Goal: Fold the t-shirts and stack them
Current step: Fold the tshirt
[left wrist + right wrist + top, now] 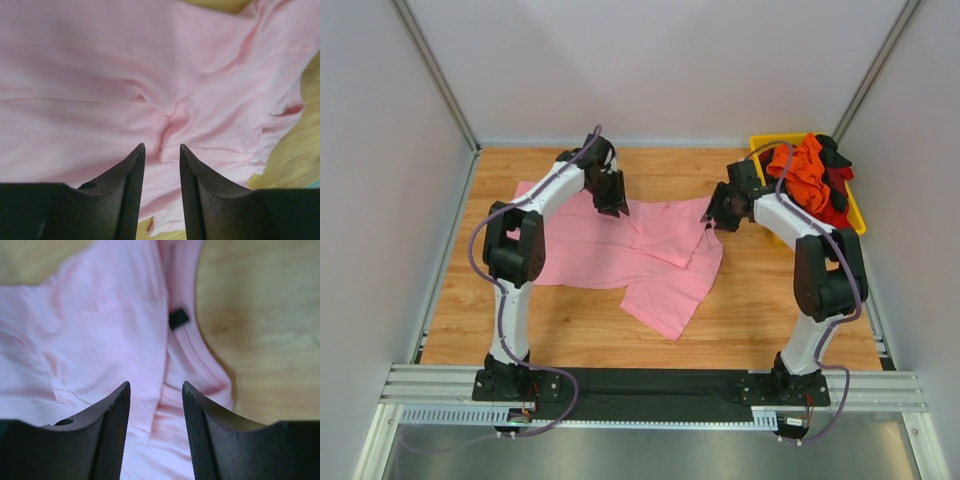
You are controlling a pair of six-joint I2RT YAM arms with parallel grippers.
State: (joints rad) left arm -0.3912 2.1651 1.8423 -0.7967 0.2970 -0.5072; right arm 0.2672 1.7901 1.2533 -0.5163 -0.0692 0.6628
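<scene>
The work surface is a wooden table (760, 320) enclosed by plain white walls (670, 70).

**Position.** The pink shirt (610, 255) lies flat at mid-table, between the two arms. The orange shirt (807, 170), red shirt (835, 213) and black shirt (838, 155) are heaped in the yellow bin (857, 215) at the far right corner.

**Tool state.** The left gripper (612, 207) hovers over the far edge of the pink shirt. Its jaws are parted by a narrow gap and hold nothing. The right gripper (712, 218) hovers over the shirt's right end. Its jaws are parted somewhat wider and are also empty. In both wrist views, cloth shows below the fingers and none is pinched between them.

**Orientation.** The long axis of the pink shirt runs left to right across the table, slanting slightly toward the near side at the right. One flap juts toward the near edge. A stitched band with a black label (178, 318) lies at the right end, so the neck probably points right. This cannot be confirmed.

**Hazards.**
- The cloth is creased under the left gripper. A fold made over these creases is likely to set crooked.
- The jutting flap leaves the outline uneven, so a stack built on it could lean.
- If either gripper descends off the edge, it may pinch two layers or none.
- The right arm works close to the bin. A wide swing could snag the overhanging shirts.
</scene>
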